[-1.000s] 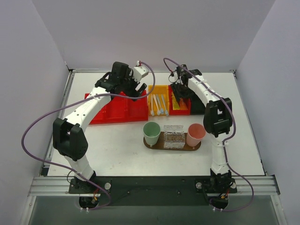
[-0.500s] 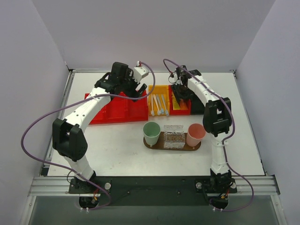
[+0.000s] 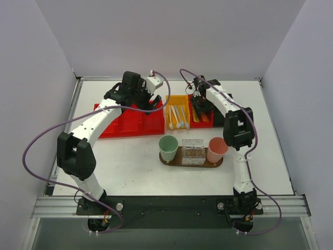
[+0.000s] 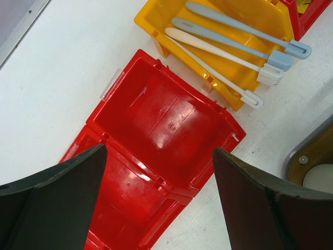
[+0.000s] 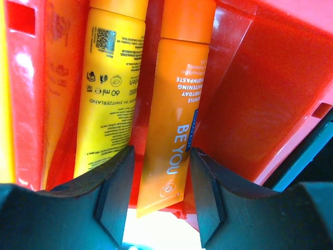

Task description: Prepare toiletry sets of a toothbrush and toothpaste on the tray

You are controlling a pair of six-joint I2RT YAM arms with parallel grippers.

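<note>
Squarely straddled the orange toothpaste tube (image 5: 177, 104) with the right gripper (image 5: 160, 172), jaws partway open to either side, a sliver of gap left, nothing pinched yet. Found that tube lying flat in the red bin (image 5: 250, 94), just beside a yellow toothpaste tube (image 5: 109, 94) and well apart from the wooden tray (image 3: 174, 163) on the tabletop (image 3: 125, 166). Needed, by judgement, a centred squeeze across the flat body, then a straight lift to spare the neighbour. Held the left gripper (image 4: 158, 172) wide open and empty above an empty red bin (image 4: 166, 120), near the toothbrushes (image 4: 229, 47).

We log a white bench (image 3: 130, 166): red bins (image 3: 130, 124) at 10 and 1 o'clock, yellow bin (image 3: 177, 100) at 12, brown tray (image 3: 177, 163) at 5.
</note>
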